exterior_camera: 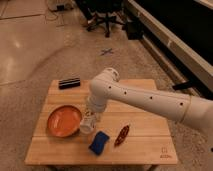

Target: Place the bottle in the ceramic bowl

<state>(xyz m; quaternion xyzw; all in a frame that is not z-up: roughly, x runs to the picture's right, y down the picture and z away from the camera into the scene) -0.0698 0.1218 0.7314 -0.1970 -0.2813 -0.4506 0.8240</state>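
bowl: you see plain orange
bottle: white
gripper: off-white, at the bowl's right rim, above the bottle
arm: white, small dark dots
table: light wood, your plank lines show
sponge: blue
box: black
floor: speckled beige
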